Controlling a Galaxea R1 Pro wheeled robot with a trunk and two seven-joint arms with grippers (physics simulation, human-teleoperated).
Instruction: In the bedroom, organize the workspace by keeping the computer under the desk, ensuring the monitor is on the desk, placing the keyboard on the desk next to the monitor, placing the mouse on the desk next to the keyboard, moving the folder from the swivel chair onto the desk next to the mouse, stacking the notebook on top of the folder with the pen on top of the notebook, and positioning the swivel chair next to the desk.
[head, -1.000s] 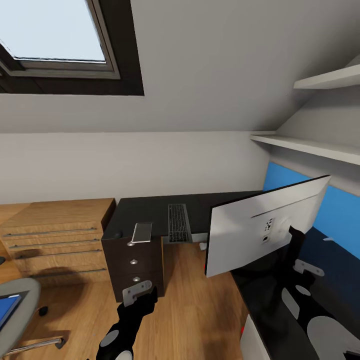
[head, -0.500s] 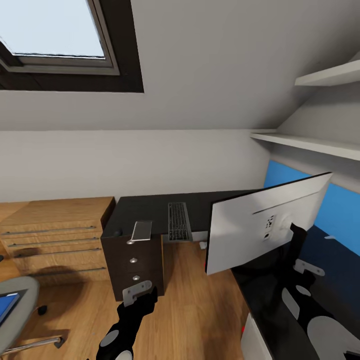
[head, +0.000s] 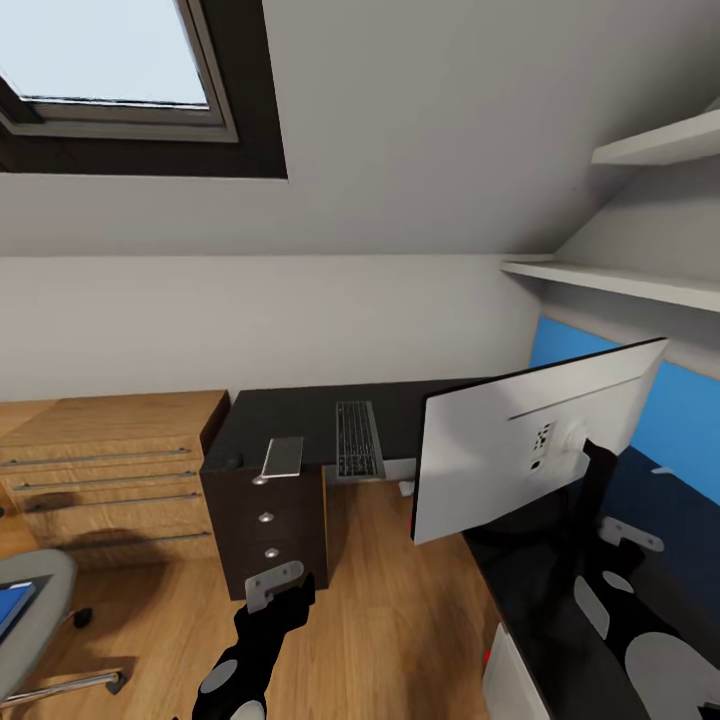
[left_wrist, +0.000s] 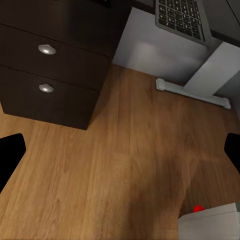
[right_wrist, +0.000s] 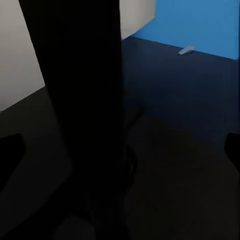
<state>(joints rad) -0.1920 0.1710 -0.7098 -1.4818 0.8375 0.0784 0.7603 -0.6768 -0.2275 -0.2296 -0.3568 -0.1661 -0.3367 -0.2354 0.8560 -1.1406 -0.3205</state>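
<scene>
Monitor (head: 500, 455) is seen from its pale back, tilted, above the near wing of the black desk (head: 290, 415). Its dark stand (right_wrist: 75, 115) rises through the right wrist view, set between the right gripper's (right_wrist: 122, 150) two black fingertips, which sit at the picture's opposite edges. The jaws are spread wide; contact with the stand cannot be confirmed. In the head view the right arm reaches in low beside the lower part of the stand, below the mount.

Compared with one second ago, the monitor sits slightly higher and further right in the head view. The window and shelves have also shifted a little, so part of this is camera motion.

Keyboard (head: 359, 441) lies on the far wing of the desk, its near end overhanging the front edge. A small grey slab (head: 283, 457) lies on the desk above the drawer unit (head: 268, 525), beside a dark rounded item (head: 233, 463), likely the mouse.

Left gripper (left_wrist: 120, 150) hangs over the wood floor near the drawer unit, wide open and empty.

Chair (head: 30, 620) shows at the lower left corner, with a sliver of the blue folder (head: 10, 608) on the seat. It has slid further out of frame than before.

A white box corner with a red dot (left_wrist: 210, 222) stands on the floor.
</scene>
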